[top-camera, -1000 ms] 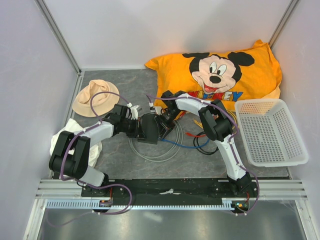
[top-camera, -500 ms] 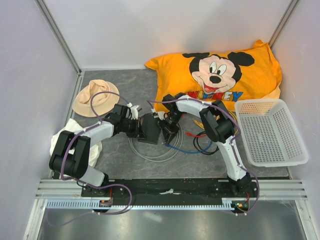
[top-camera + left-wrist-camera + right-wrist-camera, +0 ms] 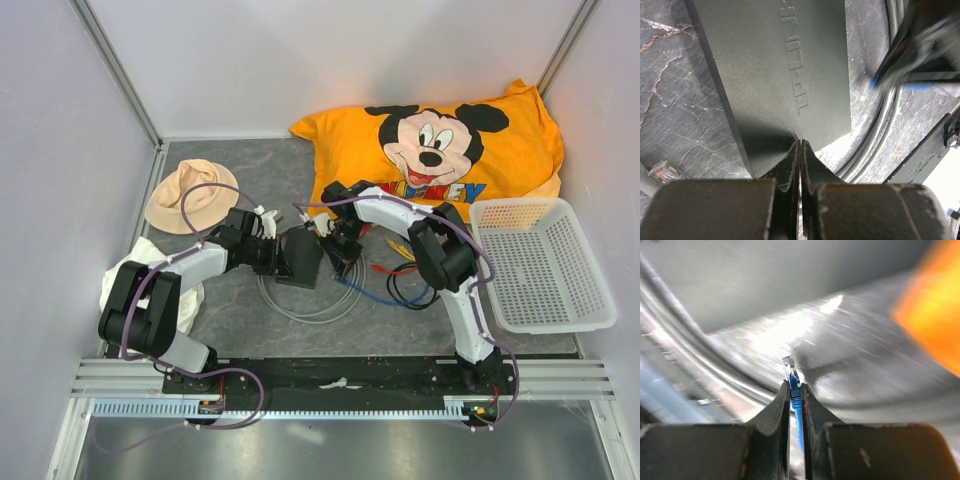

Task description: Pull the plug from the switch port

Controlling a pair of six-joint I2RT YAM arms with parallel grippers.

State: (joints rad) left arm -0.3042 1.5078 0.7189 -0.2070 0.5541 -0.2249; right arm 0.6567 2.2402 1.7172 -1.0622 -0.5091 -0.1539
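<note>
Dark grey matte casing, flat and rectangular, with embossed lettering: the switch is lying on the mottled, stone-patterned table. Its near corner is sitting right at the left gripper. Those fingers are pressing almost together with only a sliver between them; whether they are pinching the casing edge, I cannot tell.

Opposite, the right gripper is clamping the plug. The plug's clear tip and blue boot are poking past the fingertips, bare of any socket. Everything behind is smearing into grey and orange blur, and the socket row is hiding from every view.

Overhead, the right gripper is hovering just beside the switch's right side, above the looped grey cable.
</note>
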